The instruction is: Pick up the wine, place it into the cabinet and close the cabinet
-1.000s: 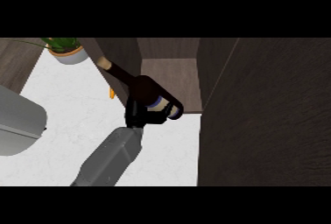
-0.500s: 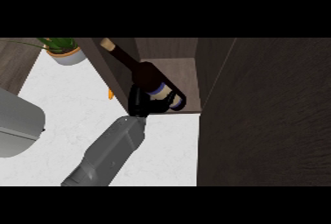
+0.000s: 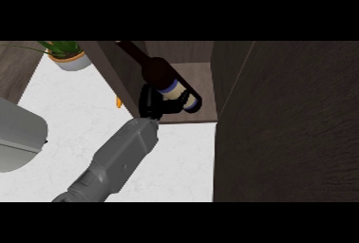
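- Gripping the wine bottle (image 3: pixel 160 71) low on its body, just at the pale, blue-banded label, with the neck pointing up and to the left in the view.
- Curled right round that lower end: black fingers (image 3: pixel 191 101) of the left hand (image 3: pixel 155 105), wrapped across the base on the right side and closed on the bottle, the rest of the hand bunched on its left.
- Most of the dark body and the neck left showing above the fingers; base hidden behind them.
- Held tilted inside the open mouth of the cabinet (image 3: pixel 280 123), over its brown inner panel, with the neck crossing the cabinet's left wall near the top of the view.
- Cannot tell whether resting on the shelf or held off it.
- Compared with half a second ago: carried a little higher and further into the opening, more of the bottle now over the cabinet's inside, and the grey forearm (image 3: pixel 123 156) stretched further up from the lower left.
- Around it: white counter (image 3: pixel 77 114) to the left, a potted plant (image 3: pixel 69 59) at the upper left, a small orange thing (image 3: pixel 119 101) just beside the cabinet's wall, and a grey appliance (image 3: pixel 17 142) at the left edge.
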Robot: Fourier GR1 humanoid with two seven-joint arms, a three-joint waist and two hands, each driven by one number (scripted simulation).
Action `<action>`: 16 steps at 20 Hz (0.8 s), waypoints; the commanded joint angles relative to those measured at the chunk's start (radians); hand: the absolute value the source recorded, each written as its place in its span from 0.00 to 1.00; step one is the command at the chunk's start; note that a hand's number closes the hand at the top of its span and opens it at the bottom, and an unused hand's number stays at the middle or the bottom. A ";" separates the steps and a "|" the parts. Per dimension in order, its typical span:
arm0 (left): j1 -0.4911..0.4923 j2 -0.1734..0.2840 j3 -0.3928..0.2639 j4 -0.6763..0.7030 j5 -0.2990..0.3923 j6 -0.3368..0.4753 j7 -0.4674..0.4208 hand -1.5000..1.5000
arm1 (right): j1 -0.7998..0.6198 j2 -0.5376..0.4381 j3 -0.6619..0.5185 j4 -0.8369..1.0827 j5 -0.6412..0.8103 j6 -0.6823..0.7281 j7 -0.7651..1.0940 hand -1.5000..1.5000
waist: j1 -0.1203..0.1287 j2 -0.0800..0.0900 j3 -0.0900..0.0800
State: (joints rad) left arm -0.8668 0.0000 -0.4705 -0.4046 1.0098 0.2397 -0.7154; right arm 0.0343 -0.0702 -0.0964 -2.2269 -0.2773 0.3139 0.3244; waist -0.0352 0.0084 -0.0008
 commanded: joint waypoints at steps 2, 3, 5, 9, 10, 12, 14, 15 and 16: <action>-0.073 0.000 0.006 0.032 0.039 0.050 0.047 1.00 | 0.004 -0.030 -0.046 0.002 -0.053 0.019 0.009 0.00 | -0.003 -0.001 0.000; -0.127 0.000 0.037 0.119 0.015 0.039 0.065 1.00 | 0.068 -0.011 -0.026 0.009 -0.018 0.054 -0.062 0.00 | -0.008 0.002 0.001; -0.055 0.000 -0.020 0.054 0.019 0.046 0.057 1.00 | -0.044 -0.012 0.000 -0.047 -0.030 -0.033 0.074 0.00 | -0.001 -0.001 0.000; -0.113 0.000 0.028 0.163 0.048 0.040 0.030 1.00 | 0.017 0.032 0.052 -0.001 0.031 0.009 -0.030 0.00 | -0.034 0.011 0.000; -0.059 0.000 -0.011 0.108 0.052 0.050 0.029 1.00 | 0.025 -0.005 0.007 -0.029 -0.024 0.021 0.002 0.00 | -0.026 0.005 0.000; -0.059 0.000 0.014 0.156 0.032 0.006 -0.006 1.00 | 0.049 0.042 0.070 -0.019 0.062 0.007 -0.035 0.00 | -0.010 0.004 0.000; -0.107 0.000 0.035 0.215 0.038 0.000 -0.017 1.00 | -0.023 0.026 0.052 0.005 0.040 -0.011 -0.004 0.00 | -0.021 0.011 -0.001; -0.109 0.000 0.059 0.217 0.042 -0.015 -0.029 1.00 | -0.008 -0.028 -0.042 0.020 -0.024 0.031 -0.029 0.00 | -0.013 0.007 0.000; -0.103 0.016 0.069 0.263 0.027 -0.066 -0.057 1.00 | 0.000 0.029 0.053 0.017 0.067 0.003 -0.041 0.00 | -0.009 0.010 -0.001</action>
State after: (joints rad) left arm -0.9555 0.0030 -0.4346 -0.2138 1.0445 0.2277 -0.7295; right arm 0.0424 -0.0564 -0.0681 -2.2234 -0.2507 0.3241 0.2997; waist -0.0505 0.0159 -0.0011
